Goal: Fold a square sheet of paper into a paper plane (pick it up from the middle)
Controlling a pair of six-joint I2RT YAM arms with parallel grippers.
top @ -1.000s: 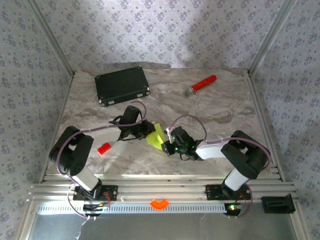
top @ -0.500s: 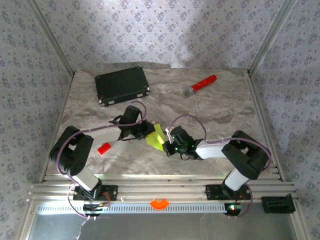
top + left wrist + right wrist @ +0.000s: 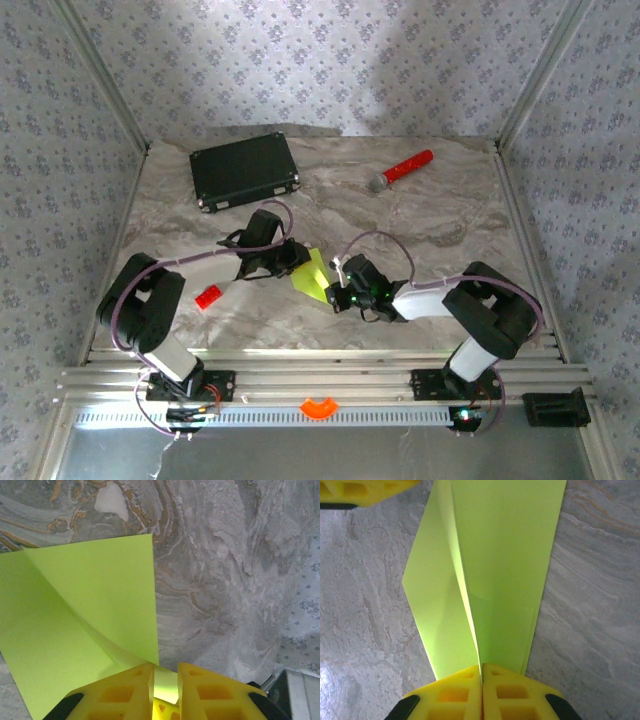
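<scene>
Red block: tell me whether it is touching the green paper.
No: the red block lies on the table apart from the green paper, off to its left.

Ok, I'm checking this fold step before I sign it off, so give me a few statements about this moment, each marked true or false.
1. The left gripper and the right gripper are both shut on the sheet of paper. True.
2. The sheet of paper lies flat and unfolded. False: it is creased, with layers folded over, and is held between the two grippers.
3. The black case sits at the far left of the table. True.
4. The microphone touches the black case. False: it lies well apart, to the right of it.
5. The red block rests on the paper. False: it lies on the table, left of the paper.
</scene>
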